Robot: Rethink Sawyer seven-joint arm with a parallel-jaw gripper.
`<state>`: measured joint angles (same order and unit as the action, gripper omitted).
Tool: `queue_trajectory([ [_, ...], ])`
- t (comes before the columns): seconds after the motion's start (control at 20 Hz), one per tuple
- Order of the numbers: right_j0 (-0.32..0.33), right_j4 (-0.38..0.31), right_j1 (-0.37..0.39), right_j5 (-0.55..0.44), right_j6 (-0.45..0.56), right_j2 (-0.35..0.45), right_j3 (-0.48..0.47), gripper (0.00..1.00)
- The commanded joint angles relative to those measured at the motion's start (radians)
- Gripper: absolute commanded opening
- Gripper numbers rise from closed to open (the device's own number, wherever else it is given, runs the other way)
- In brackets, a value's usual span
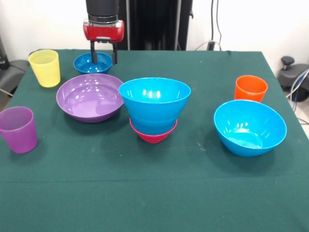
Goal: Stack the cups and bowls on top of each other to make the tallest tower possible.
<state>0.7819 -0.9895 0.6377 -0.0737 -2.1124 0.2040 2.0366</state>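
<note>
gripper (104, 54) jaws apart, straddling near rim of small blue bowl (92, 63) | landmark: tower (154, 108), blue bowl nested in magenta bowl, mid-table | purple bowl (90, 97) just beside it | yellow cup (45, 67), purple cup (18, 129) beyond that | blue bowl (250, 127), orange cup (250, 88) on opposite side

Red-and-black arm straight down from above — claw (104, 52) with 2 fingers parted.
</note>
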Motion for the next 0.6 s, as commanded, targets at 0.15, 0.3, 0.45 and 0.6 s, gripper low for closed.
queue_trajectory([
  [0.15, -0.042, -0.074, -0.055, -0.048, 0.052, 0.027, -0.062, 1.0],
  [0.3, -0.044, -0.072, -0.053, -0.049, 0.053, 0.028, -0.063, 1.0],
  [0.45, -0.042, -0.069, -0.048, -0.056, 0.061, 0.033, -0.064, 1.0],
  [0.6, -0.048, -0.075, -0.064, -0.053, 0.056, 0.025, -0.074, 1.0],
])
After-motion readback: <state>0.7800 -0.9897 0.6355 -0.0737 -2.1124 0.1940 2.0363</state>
